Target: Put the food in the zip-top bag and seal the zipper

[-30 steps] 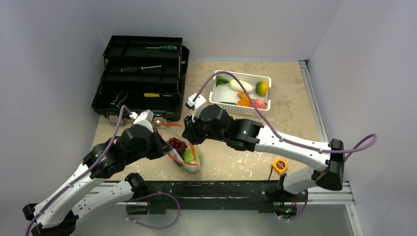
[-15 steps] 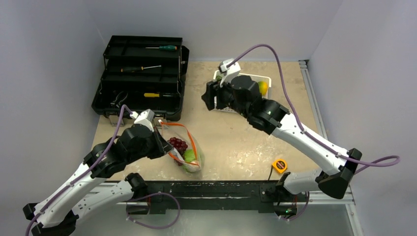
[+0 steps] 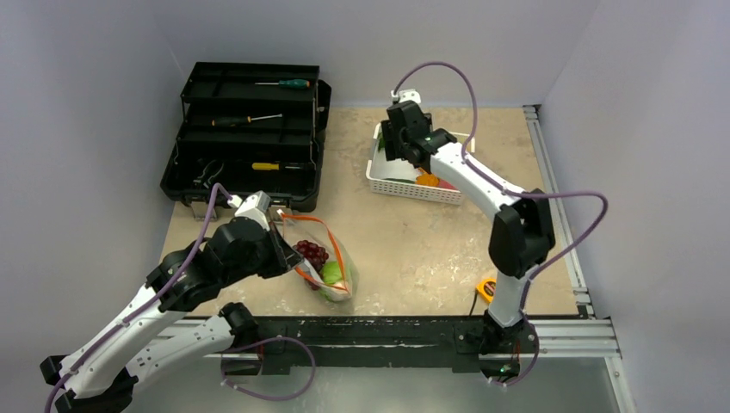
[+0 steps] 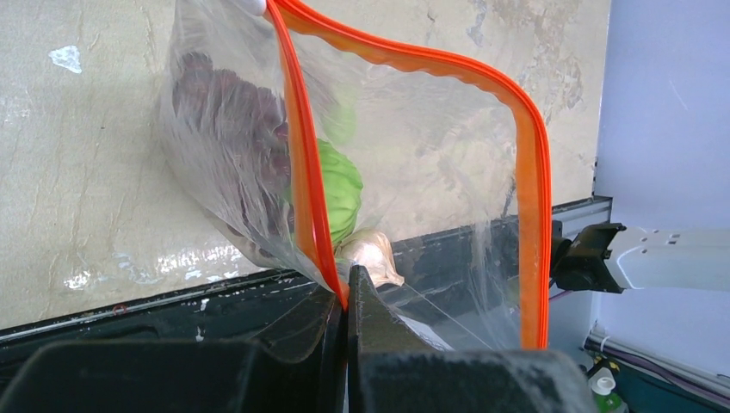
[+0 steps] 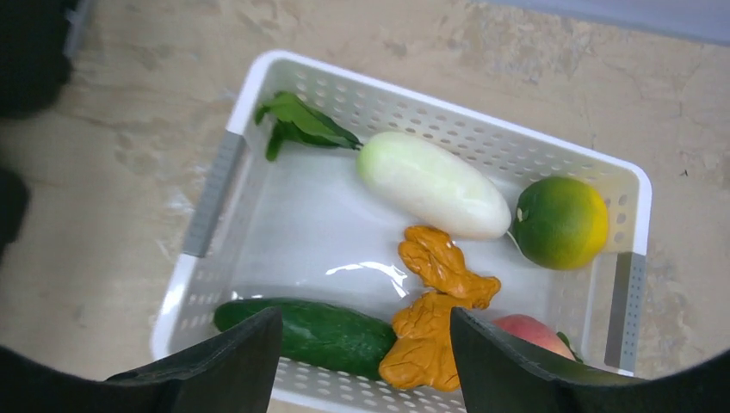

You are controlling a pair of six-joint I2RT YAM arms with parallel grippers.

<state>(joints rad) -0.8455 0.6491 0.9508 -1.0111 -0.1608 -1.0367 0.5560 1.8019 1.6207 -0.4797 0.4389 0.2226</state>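
Our left pincer (image 4: pixel 346 297) clamps the zipper (image 4: pixel 534 189) of the zip-top bag (image 4: pixel 430 163); our right pincer (image 5: pixel 366 361) hangs spread and empty over the basket (image 5: pixel 448 116).

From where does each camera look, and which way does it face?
Top external: above and behind the robot, looking down at the table; left arm and right arm show.
Left wrist: on the left arm, looking past the shut left hand, at the bottom edge, into the zip-top bag.
Right wrist: above the white basket, looking down into it; the open right hand shows at the bottom edge.
Shared: top and left wrist, the bag; top and right wrist, the basket.
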